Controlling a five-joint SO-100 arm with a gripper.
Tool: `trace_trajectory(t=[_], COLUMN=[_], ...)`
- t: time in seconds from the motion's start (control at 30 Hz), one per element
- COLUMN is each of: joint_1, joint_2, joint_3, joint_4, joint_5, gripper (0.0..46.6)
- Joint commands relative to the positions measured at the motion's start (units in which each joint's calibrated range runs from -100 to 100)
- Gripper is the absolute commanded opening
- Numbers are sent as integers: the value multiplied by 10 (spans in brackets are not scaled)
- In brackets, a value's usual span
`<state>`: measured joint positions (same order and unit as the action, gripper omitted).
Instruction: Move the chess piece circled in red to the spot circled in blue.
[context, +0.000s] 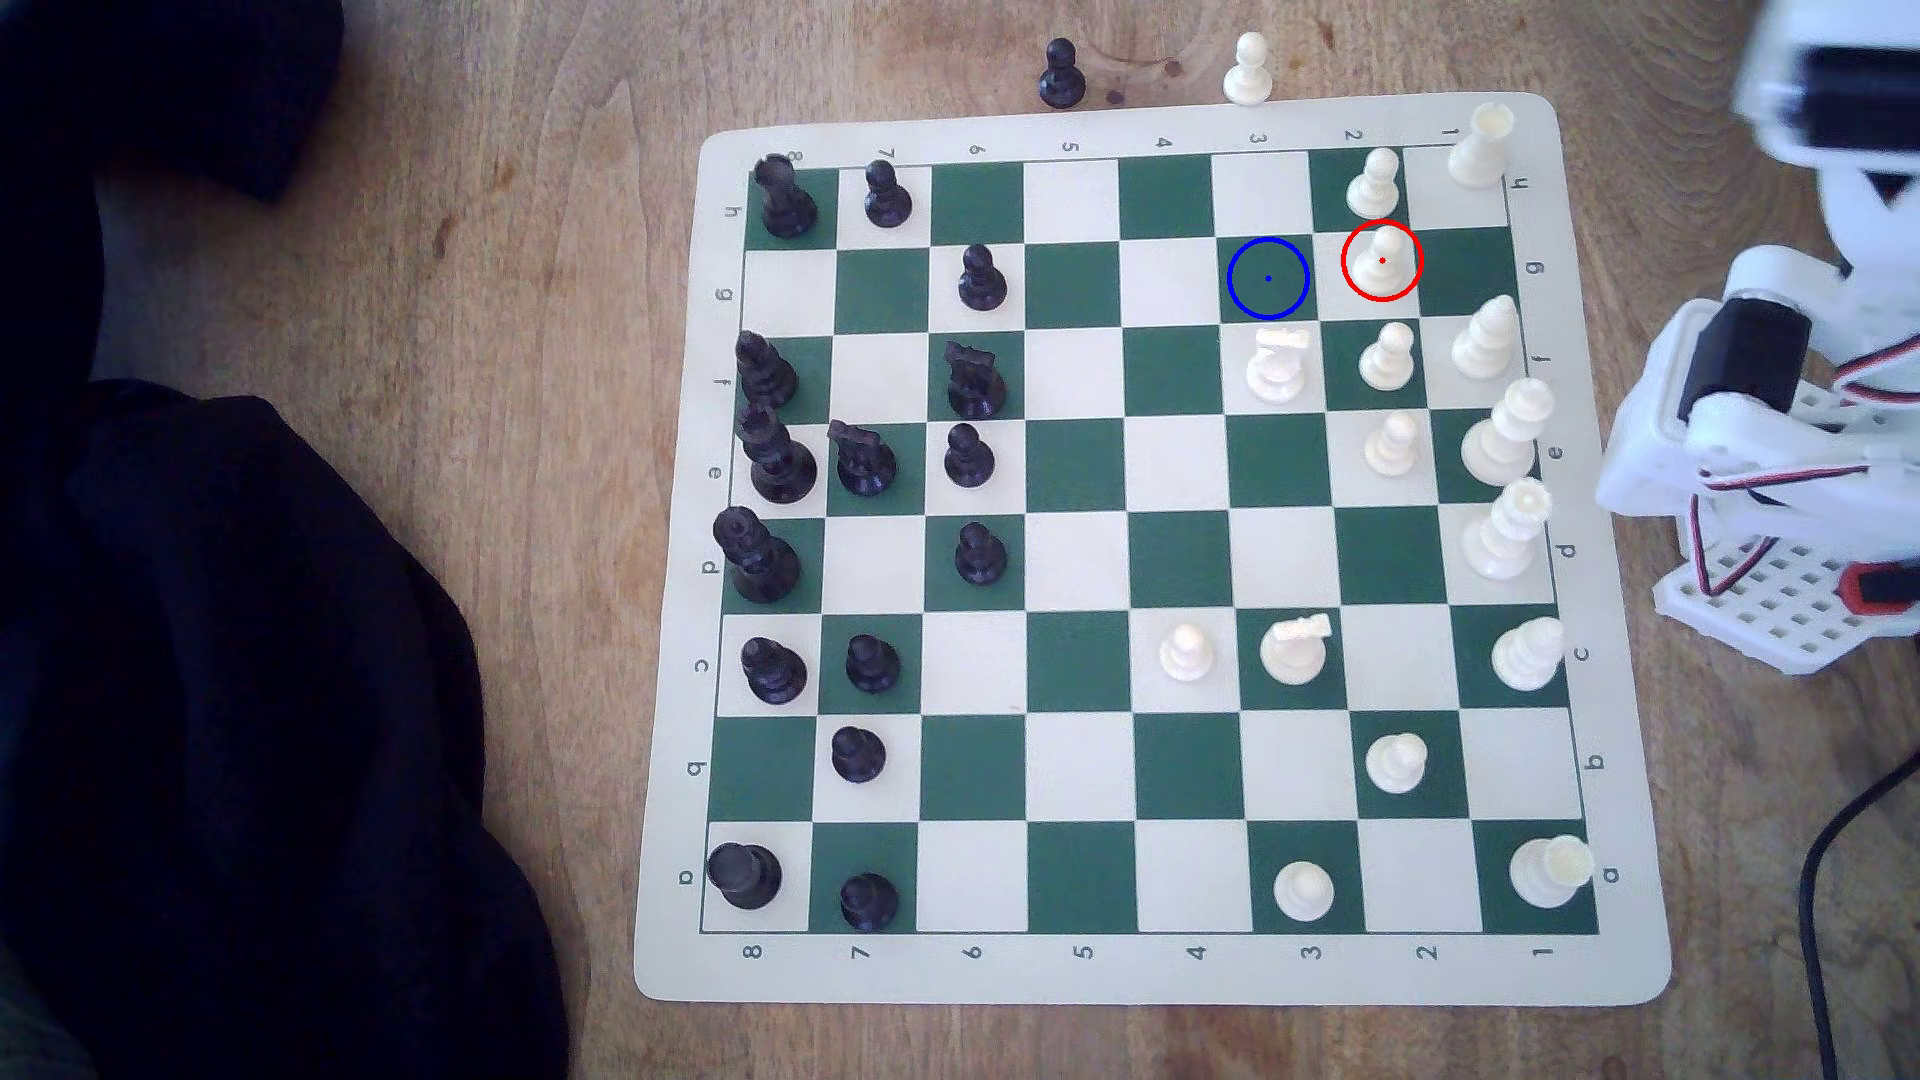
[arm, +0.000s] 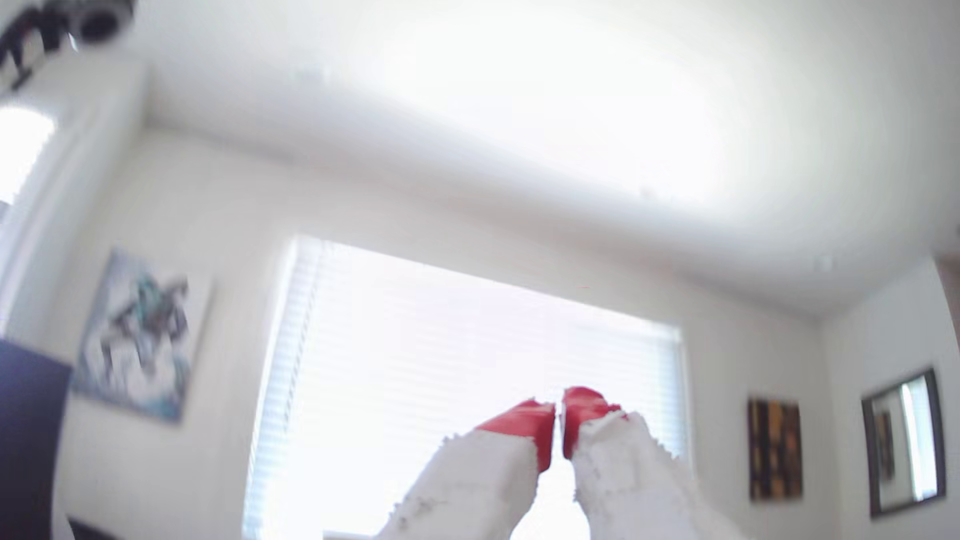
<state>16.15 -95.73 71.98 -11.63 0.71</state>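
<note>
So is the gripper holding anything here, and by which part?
Nothing. The gripper is shut and empty; the chess piece stands untouched in its red ring.

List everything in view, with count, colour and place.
chess piece: one, cream-white pawn, red-ringed, board's upper right in exterior view
spot: one, dark green square, blue-ringed, next square leftward
other white pieces: fourteen, board's right half
black pieces: fifteen, board's left half
off-board pawns: two, black and white, on table above board
board: one, green-cream, on wooden table
cloth: one, dark, left
arm: one, white, right edge
gripper: one, white, red tips, shut
</note>
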Motion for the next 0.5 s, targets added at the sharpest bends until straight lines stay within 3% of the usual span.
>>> trace_trajectory(t=[0.0, 0.13, 0.17, 0.27, 0.47], joint_1=[58, 82, 90, 107, 120], joint_2=[0, -1, -2, -2, 100], joint_3=[-84, -94, -105, -129, -196], joint_4=[333, 459, 525, 634, 781], joint_5=[-2, -2, -19, -16, -61], gripper=[5, 2, 2, 8, 14])
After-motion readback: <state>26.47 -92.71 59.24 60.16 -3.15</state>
